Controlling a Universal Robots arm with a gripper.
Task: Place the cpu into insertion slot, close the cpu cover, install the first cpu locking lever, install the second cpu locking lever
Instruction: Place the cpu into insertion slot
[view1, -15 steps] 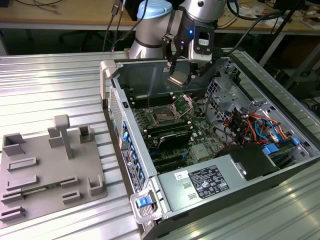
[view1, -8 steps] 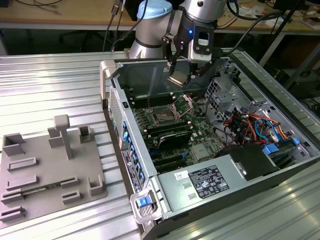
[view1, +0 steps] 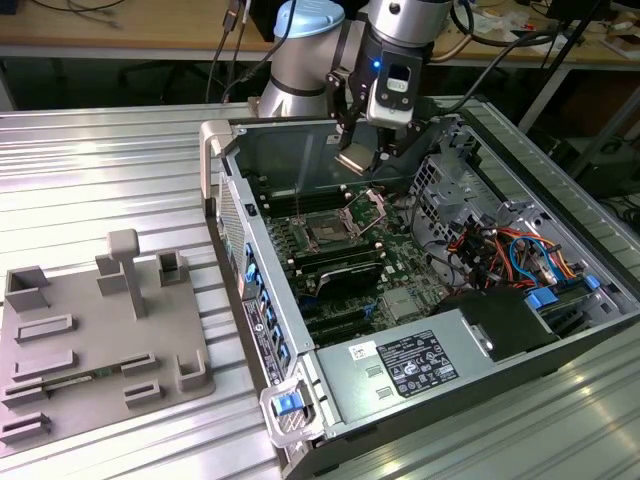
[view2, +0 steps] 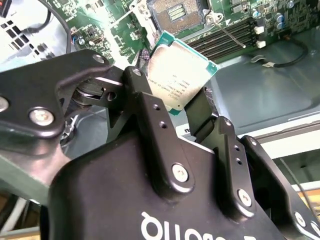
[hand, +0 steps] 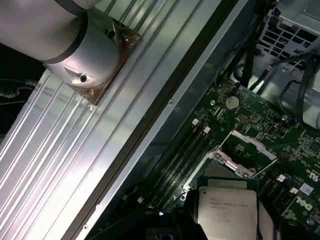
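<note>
CPU (view1: 354, 161) hangs in the air above the open computer case (view1: 247, 262), gripped by its edges, metal top tilted toward the exterior camera. Both wrist views show the chip (view2: 180, 75) (hand: 227, 207) pinched between two black fingers (view2: 145, 100), so the jaws of the gripper (view1: 368, 150) are clenched on it.

Insertion slot (view1: 328, 232) sits below the chip on the green motherboard (view1: 400, 292), well apart from it and bare; in the second wrist view its pin field (view2: 175, 10) is exposed. CPU cover (view1: 372, 210) stands raised on the exterior view's right edge of the slot. Long black memory slots (view1: 338, 264) run just beside the slot, toward the camera.

Case lies on its side on the ribbed metal worktop (view1: 100, 170). A grey fixture plate (view1: 90, 320) with upright blocks rests at the exterior view's left, well apart from the case.
</note>
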